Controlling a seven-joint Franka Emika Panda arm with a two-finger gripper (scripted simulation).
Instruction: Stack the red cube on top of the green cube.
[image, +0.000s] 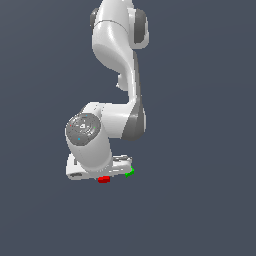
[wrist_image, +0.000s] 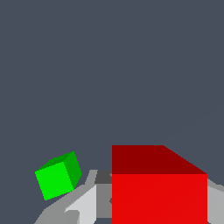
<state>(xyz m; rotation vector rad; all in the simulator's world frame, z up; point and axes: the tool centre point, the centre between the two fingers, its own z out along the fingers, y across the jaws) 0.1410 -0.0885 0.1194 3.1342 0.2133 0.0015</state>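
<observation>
Green cube (wrist_image: 57, 175) on grey floor (image: 200, 200)

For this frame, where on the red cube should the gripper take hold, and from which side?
Probably from above, across two opposite flat side faces of the red cube, at mid-height. In the wrist view it sits square between the fingers, faces parallel to them, with the green cube apart and turned, so no obstruction.

No writing anywhere.
The red cube (wrist_image: 159, 197) and the green cube (wrist_image: 57, 176) are both plain: no labels, numbers or brand marks.
</observation>
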